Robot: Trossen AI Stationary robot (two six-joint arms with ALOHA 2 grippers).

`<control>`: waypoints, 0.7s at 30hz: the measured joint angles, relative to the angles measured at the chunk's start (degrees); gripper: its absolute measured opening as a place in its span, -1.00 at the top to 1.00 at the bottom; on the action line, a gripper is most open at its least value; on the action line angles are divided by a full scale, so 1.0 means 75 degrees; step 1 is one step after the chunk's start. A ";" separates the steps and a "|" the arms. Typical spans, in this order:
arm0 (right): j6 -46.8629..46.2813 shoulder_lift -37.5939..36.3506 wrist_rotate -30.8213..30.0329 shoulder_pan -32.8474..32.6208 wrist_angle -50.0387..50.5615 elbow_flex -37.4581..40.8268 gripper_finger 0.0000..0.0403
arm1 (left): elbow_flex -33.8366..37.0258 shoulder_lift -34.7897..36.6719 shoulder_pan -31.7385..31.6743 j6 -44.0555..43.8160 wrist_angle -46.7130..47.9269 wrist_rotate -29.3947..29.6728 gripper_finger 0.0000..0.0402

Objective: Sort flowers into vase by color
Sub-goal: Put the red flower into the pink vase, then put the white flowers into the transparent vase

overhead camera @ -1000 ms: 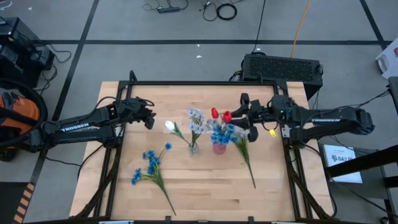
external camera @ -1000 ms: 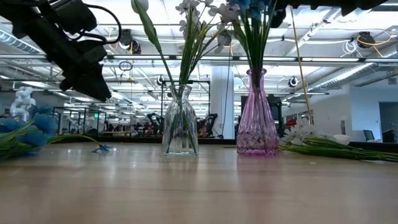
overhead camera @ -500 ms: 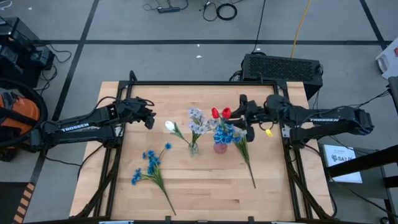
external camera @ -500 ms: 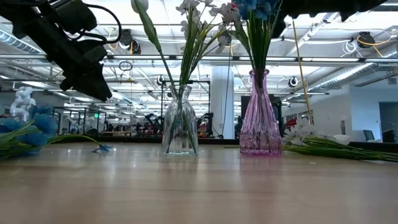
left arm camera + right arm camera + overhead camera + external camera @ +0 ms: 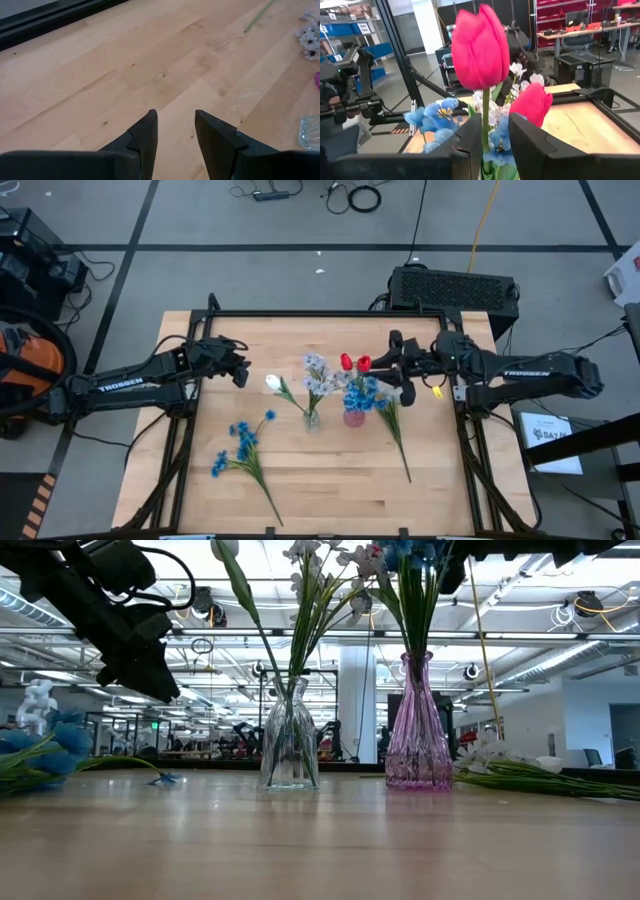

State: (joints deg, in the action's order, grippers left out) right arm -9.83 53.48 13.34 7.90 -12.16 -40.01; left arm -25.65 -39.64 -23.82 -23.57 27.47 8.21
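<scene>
L to R across the table (image 5: pixel 300 500). L arm stretches in from the left edge, roughly level; left gripper (image 5: pixel 241 369) hangs above bare wood near the back-left part, fingers apart w/ nothing between them (wrist view shows only boards in the gap). It waits.

Front-left: blue spray (image 5: pixel 240 452) lies flat, stem running toward the front edge. Mid-table: clear vase (image 5: pixel 290 740) holds lavender-white sprays (image 5: pixel 316 372) plus a white tulip (image 5: pixel 273 382) leaning out leftwards. Just beside it, to its right, pink vase (image 5: pixel 417 730) holds blue clusters (image 5: pixel 360 393). Right of that, another pale spray (image 5: pixel 395 425) lies flat on the wood, stem toward the front.

R arm reaches in from the right edge, forearm near horizontal, wrist high. Right gripper (image 5: pixel 490 137) sits above the pink vase, fingers part open around one stem of the red tulips (image 5: pixel 353 363), buds up over the blue heads.

Risks, as I judge: stem end must thread a narrow neck already packed w/ stems; a miss could snag the blue clusters. Side push on the tall vase could tip it into its clear neighbour. If knocked, tulips may flop out. Also red in w/ blue looks like a colour mix-up.
</scene>
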 joint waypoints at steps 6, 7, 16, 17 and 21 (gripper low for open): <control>0.0007 -0.0197 -0.0041 0.0149 0.0516 0.0000 0.56 | 0.0000 0.0001 0.0001 0.0054 0.0002 0.0003 0.32; 0.0001 -0.0243 -0.0181 0.0199 0.0652 0.0000 0.56 | 0.0000 0.0000 -0.0002 0.0054 0.0002 0.0005 0.32; -0.0724 -0.0410 -0.2961 0.0502 0.1504 0.0000 0.56 | 0.0000 0.0000 0.0001 0.0049 0.0002 0.0005 0.32; -0.1130 -0.0400 -0.3344 0.0522 0.1513 0.0000 0.56 | 0.0000 0.0000 0.0000 0.0047 0.0002 0.0005 0.32; -0.2338 -0.0376 -0.4516 0.0653 0.1564 0.0000 0.56 | 0.0000 0.0000 -0.0002 0.0046 0.0002 0.0005 0.32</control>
State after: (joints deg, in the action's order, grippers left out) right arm -27.36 50.65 -20.52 12.80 -0.43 -40.01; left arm -25.65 -39.64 -23.83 -23.22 27.49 8.25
